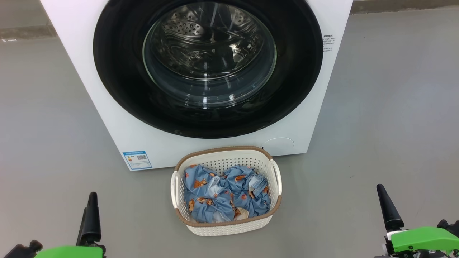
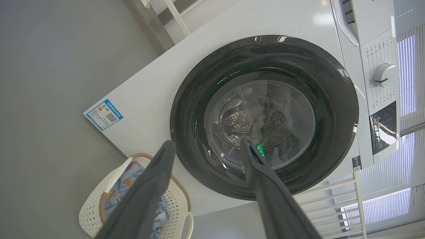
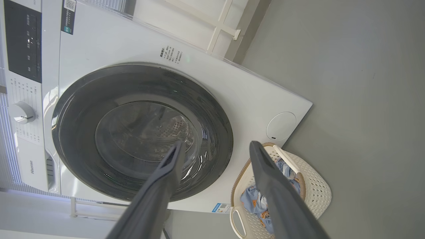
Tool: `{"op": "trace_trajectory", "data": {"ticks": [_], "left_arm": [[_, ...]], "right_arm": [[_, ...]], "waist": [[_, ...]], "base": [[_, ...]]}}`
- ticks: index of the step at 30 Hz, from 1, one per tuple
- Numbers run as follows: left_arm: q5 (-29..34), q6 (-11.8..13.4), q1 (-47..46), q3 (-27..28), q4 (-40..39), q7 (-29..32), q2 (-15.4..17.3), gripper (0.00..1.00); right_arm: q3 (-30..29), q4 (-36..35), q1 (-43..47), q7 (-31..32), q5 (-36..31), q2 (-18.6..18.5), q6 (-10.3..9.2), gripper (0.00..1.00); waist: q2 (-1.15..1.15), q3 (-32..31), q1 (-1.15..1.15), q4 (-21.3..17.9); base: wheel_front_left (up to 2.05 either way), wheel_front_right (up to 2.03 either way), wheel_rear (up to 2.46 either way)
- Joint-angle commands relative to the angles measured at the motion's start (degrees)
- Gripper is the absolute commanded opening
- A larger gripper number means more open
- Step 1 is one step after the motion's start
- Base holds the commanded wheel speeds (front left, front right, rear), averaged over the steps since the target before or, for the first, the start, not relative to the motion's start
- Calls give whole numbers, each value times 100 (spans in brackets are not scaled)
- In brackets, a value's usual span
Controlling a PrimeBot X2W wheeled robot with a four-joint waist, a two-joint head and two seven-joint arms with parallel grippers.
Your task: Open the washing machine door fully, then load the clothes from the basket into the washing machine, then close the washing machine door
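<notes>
Low in the head view's corners, the left gripper (image 2: 207,143) and right gripper (image 3: 216,144) both gape wide, empty. Lower centre, the basket (image 1: 229,229) holds the clothes (image 1: 222,193) (crumpled together). Above it, the washing machine (image 1: 107,118) keeps the washing machine door (image 1: 118,71) shut.
</notes>
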Motion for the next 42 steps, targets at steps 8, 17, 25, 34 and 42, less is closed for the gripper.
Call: {"op": "trace_trajectory", "data": {"ticks": [8, 17, 25, 34, 42], "left_arm": [[1067, -32, -254, 141, -305, -163, 52, 100], [2099, 0, -223, 95, -403, -314, 57, 100], [3036, 99, -212, -39, -475, -464, 69, 100], [3765, 172, -219, -155, -514, -599, 87, 100], [4388, 240, -233, -251, -542, -733, 126, 100]], "right_arm": [[-93, -72, -271, -160, -1091, -58, 54, 100], [-152, -84, -277, -311, -2176, -17, 61, 100], [-172, -138, -273, -461, -3211, -26, 69, 100], [-130, -176, -276, -595, -4078, -36, 75, 100], [-89, -181, -299, -730, -4779, -53, 82, 100]], "waist": [[0, -6, 0, -4], [0, -10, 0, -27], [0, -4, 0, -39], [0, 9, 0, -49], [0, 26, 0, -55]], "base": [[0, 0, 0], [0, 0, 0], [0, 0, 0], [0, 0, 0], [0, 0, 0]]}}
